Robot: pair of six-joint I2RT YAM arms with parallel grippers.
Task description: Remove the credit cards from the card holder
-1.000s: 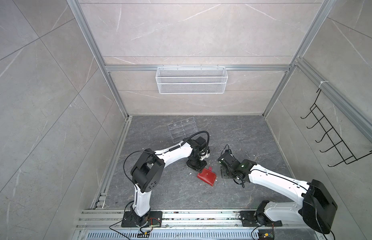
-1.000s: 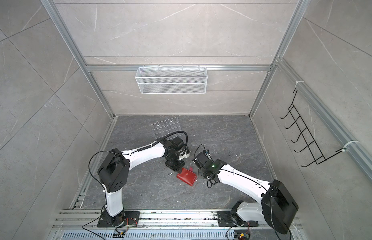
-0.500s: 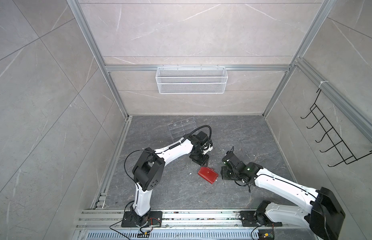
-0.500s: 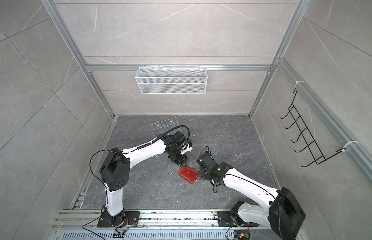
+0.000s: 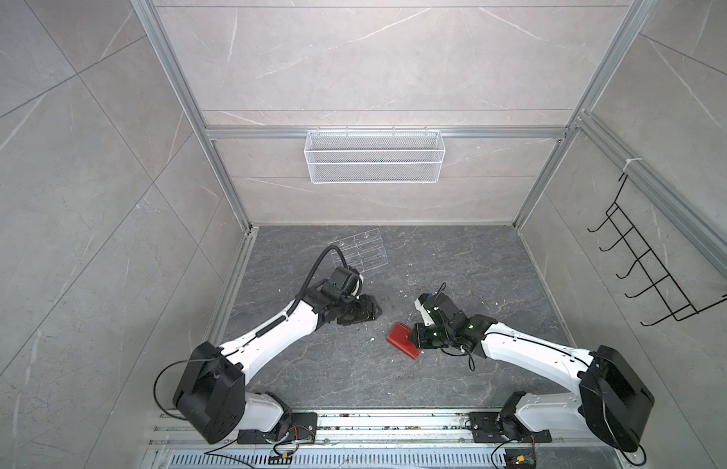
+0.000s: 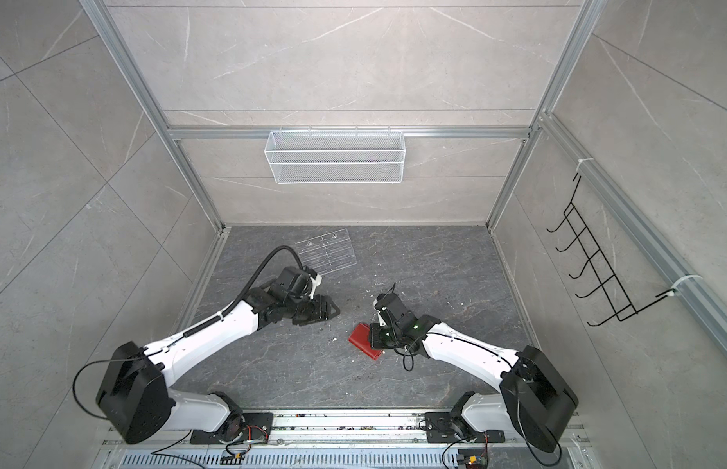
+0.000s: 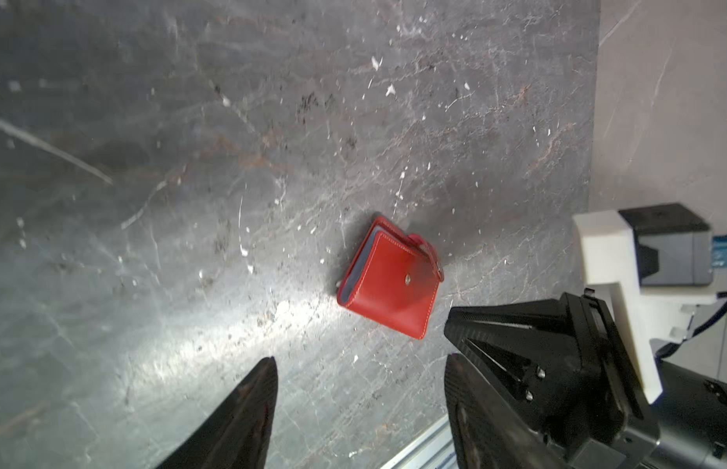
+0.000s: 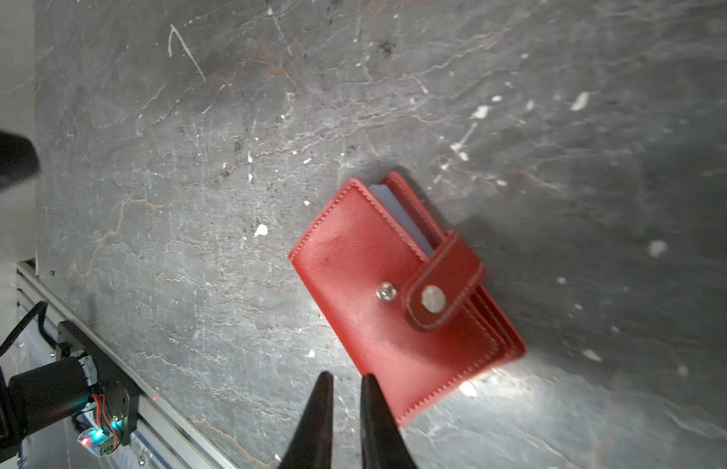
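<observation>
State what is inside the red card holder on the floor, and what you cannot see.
Between the covers of the card holder, pale bluish sleeve edges show. The strap is unsnapped, but the covers lie together, so any cards inside stay hidden.

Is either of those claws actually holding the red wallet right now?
No. The card holder lies on the floor; the left gripper is open, the right gripper nearly closed on nothing.
</observation>
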